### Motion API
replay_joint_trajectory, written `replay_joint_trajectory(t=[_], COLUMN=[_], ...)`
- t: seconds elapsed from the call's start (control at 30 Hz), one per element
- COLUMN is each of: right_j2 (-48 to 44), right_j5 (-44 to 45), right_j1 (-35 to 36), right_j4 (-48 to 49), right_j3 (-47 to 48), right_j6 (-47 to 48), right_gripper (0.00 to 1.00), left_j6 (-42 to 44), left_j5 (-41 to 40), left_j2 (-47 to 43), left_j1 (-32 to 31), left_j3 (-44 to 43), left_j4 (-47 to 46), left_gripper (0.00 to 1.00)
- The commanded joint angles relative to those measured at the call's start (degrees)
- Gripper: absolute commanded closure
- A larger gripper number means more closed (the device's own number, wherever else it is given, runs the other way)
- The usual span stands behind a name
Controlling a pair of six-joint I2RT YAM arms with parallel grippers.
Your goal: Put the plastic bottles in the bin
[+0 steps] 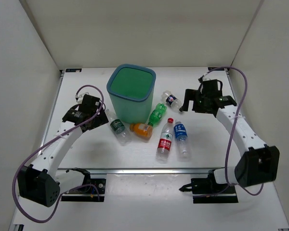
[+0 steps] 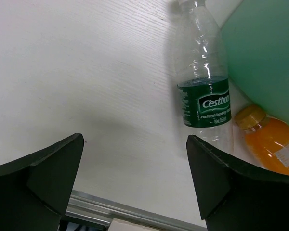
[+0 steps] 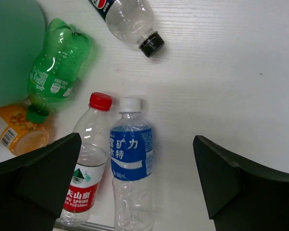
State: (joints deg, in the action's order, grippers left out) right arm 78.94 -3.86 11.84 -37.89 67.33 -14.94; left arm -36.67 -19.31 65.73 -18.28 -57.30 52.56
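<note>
The plastic bottles [image 1: 141, 130], laid flat from the red-labelled bottle [image 1: 165, 141] nearest to the navy-labelled bottle [image 1: 171, 99] near the bin [image 1: 130, 108], are judged light, crushable and slippery, best taken across the labelled middle; the left gripper [image 2: 135, 142] and right gripper [image 3: 137, 139] are held wide apart, empty, angled down toward them.

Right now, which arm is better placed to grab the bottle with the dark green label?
Left: the left pincer, open, hovers beside that bottle; the right pincer sits beyond the other bottles.
</note>
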Motion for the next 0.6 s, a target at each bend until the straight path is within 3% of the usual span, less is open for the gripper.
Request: replay_joint_trajectory(t=[0.0,0.13,0.23,0.43,0.57], right_j2=[-8.08,-13.81,-12.32,-11.52,-11.79], right_j5=[0.35,-1.68,-2.39,5.77,1.67], right_j1=[-1.03,-1.55,-2.87,2.92,0.04], right_j4=[5.79,10.11,6.70,5.46,5.54], right_j3=[-4.12,-7.74,-6.42,-9.05,-11.42], right_j6=[-0.36,2.89,3.69,4.74,3.43], right_gripper=[0.01,0.01,0.01,0.00,0.00], left_j6=[-1.48,-5.95,-9.38,-12.46,-14.40], left_j5=[0.84,3.48,5.07,5.51,6.22], left_j2=[-1.58,-1.49,0.70,7.73,9.93], left_j1=[-0.35,-2.01,-4.12,-6.68,-7.20], left_j3=[-0.19,2.98,5.26,4.12,5.44], left_j4=[-1.83,-6.40,-11.06,-15.98,-19.07], left_gripper=[0.01,0.02,0.02,0.01,0.02])
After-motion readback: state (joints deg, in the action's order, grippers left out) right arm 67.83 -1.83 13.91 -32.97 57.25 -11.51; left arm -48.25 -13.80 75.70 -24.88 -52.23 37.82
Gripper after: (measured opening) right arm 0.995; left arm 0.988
